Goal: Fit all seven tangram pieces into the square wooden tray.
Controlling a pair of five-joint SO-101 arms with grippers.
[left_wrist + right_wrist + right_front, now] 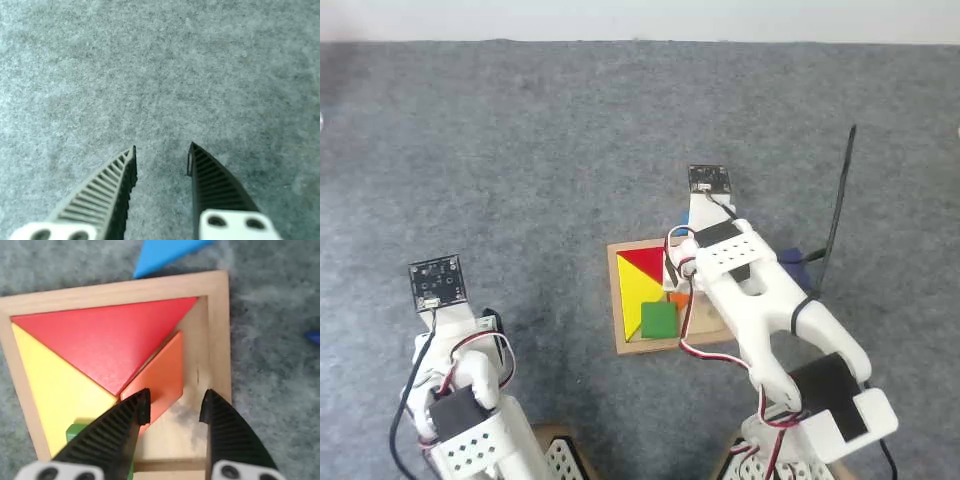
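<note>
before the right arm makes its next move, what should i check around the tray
1. Right gripper open and empty over the tray: ok.
2. Red triangle and yellow triangle seated in the tray: ok.
3. Orange piece lying flat beside the red: cannot tell.
4. All seven pieces in: not ok; the light blue piece lies outside the rim.
5. Left gripper open, away from the tray: ok.

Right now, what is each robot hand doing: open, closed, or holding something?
Left hand: open, holding nothing, over the grey mat.
Right hand: open, holding nothing, over the orange piece in the wooden tray.
</note>
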